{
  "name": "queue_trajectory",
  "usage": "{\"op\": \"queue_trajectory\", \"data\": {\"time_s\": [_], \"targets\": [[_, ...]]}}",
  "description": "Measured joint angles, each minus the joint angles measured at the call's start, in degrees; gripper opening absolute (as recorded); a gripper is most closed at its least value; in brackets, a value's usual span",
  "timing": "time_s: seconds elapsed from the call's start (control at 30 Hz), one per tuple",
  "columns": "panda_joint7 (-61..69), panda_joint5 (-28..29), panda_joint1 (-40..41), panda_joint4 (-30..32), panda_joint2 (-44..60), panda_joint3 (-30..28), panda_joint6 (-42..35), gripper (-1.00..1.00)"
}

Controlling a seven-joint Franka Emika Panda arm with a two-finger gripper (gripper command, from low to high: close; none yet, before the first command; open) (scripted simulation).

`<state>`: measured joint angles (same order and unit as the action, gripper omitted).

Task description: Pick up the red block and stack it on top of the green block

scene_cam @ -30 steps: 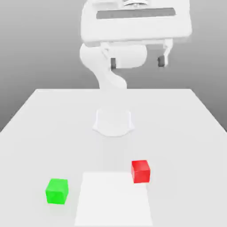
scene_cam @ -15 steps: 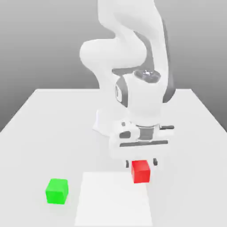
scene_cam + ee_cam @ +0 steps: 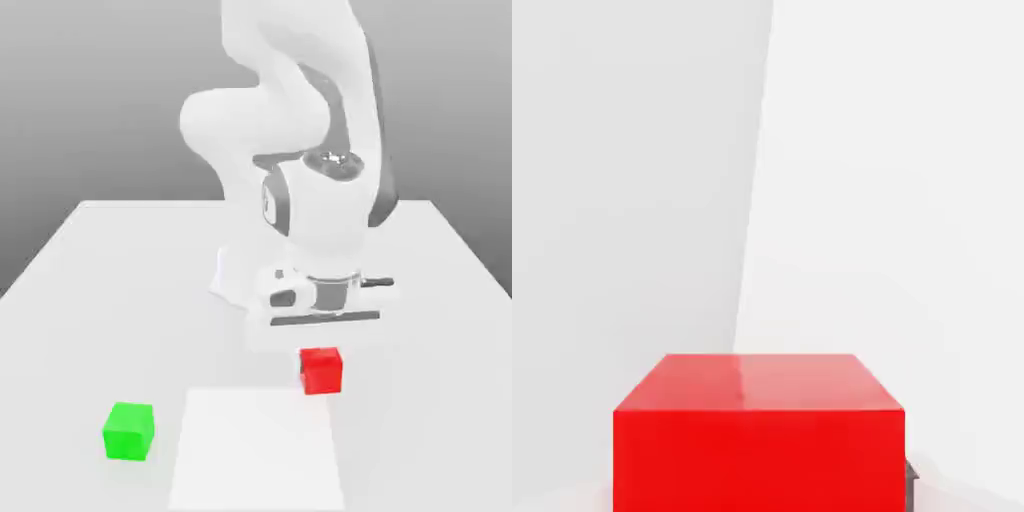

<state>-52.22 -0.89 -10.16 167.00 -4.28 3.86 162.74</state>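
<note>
- The hand (image 3: 321,370) points down over the bench (image 3: 425,330), pinching the red block (image 3: 322,372) between its two fingers.
- It is spread only as wide as the block, with the fingers closed in on opposite sides of it.
- In the exterior view, a bit of one finger (image 3: 301,367) shows right against the block's side, on the exterior view's left.
- In the hand view, a small dark piece of a finger shows right beside the block's side face, with no clear gap between them.
- The block sits directly under the wide white body of the hand, and it looks level, with no plain tilt.
- In the exterior view, the block appears at the far corner of the pale square (image 3: 255,450), toward the exterior view's right, and slightly overlaps that corner in the picture.
- How much space there is under the block, I cannot tell.
- The green block (image 3: 128,432) rests on the bench toward the exterior view's left, beside the pale square and apart from it.
- The green block is well apart from both the hand and the red block, and nothing is on top of it.
- The white arm (image 3: 265,120) bends over from its base (image 3: 250,275) at the far part of the bench.
</note>
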Motion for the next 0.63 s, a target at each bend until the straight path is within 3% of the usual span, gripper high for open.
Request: {"op": "queue_trajectory", "data": {"time_s": [0.33,0.37,0.5,0.53,0.63], "targets": [[16.4,0.7,22.6,-14.4,4.0,-14.5,-10.5,-1.0],[17.4,0.2,25.6,-15.1,5.4,-14.2,-9.8,-1.0],[20.0,-2.5,24.7,-16.0,12.8,-11.4,-3.3,-1.0],[20.5,-3.1,25.0,-16.1,14.4,-11.1,-1.8,1.0],[20.5,-3.1,25.0,-16.1,14.4,-11.1,-1.8,1.0]]}}
